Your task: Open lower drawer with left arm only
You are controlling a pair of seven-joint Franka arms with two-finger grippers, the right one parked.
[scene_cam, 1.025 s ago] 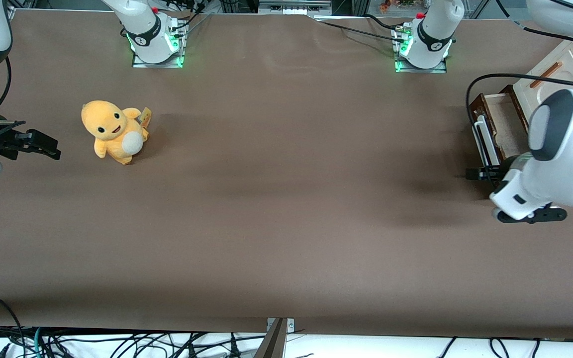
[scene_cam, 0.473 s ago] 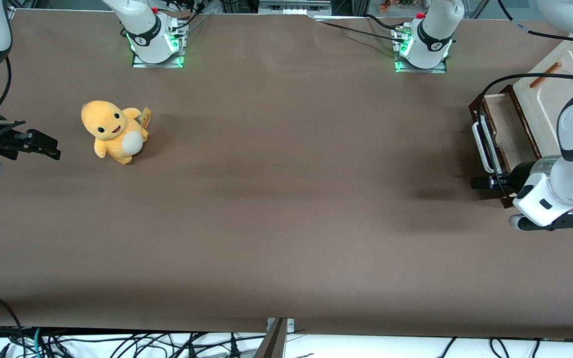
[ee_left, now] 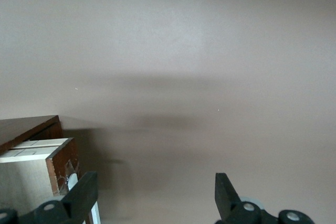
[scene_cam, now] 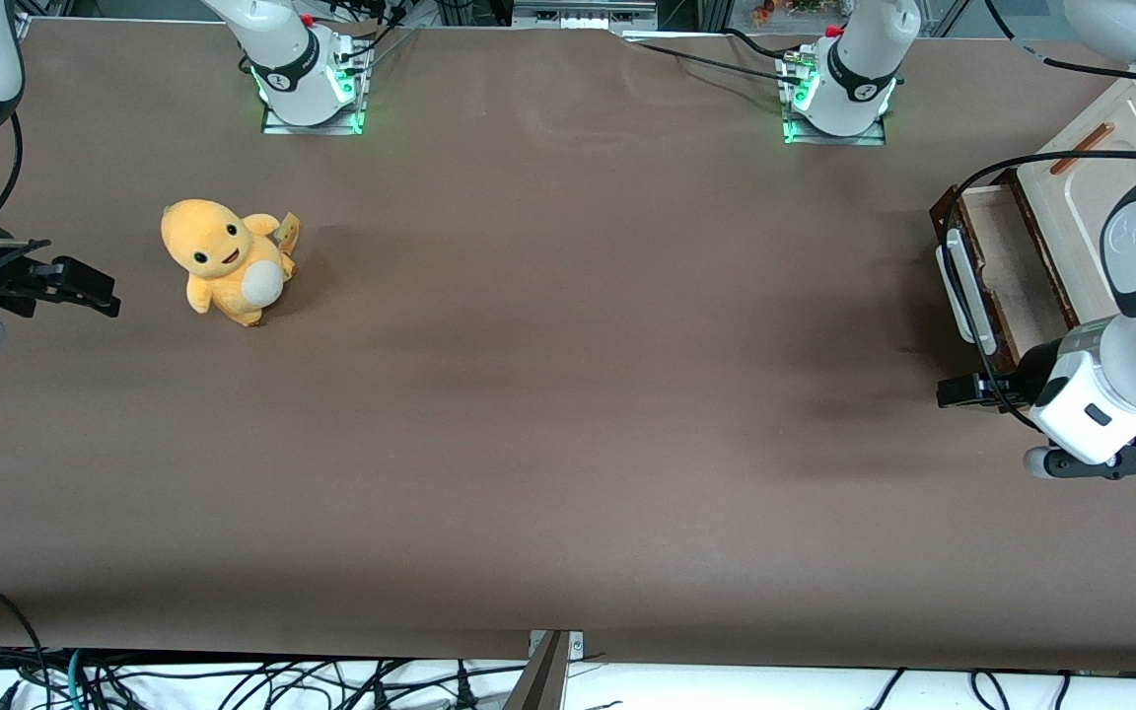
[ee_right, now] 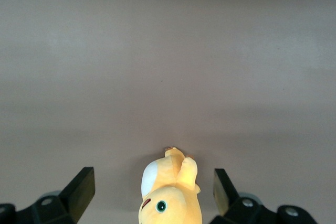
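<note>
The lower drawer [scene_cam: 1014, 264] stands pulled out of its cabinet, its pale beige inside showing. Its dark brown front carries a white bar handle [scene_cam: 966, 288]. My left gripper [scene_cam: 960, 389] hovers just nearer the front camera than the handle's end, apart from it and well above the table. It is open with nothing between its fingers. In the left wrist view the gripper [ee_left: 155, 195] faces bare table, with the drawer's corner [ee_left: 56, 153] beside one black finger [ee_left: 84, 192].
The cream cabinet panel with its small orange-brown handle [scene_cam: 1081, 148] sits above the drawer. A black cable [scene_cam: 962, 197] loops over the drawer front. A yellow plush toy [scene_cam: 226, 261] sits toward the parked arm's end of the table.
My left gripper has drawn away from the white handle, moving nearer the front camera. The drawer stays pulled out as before.
</note>
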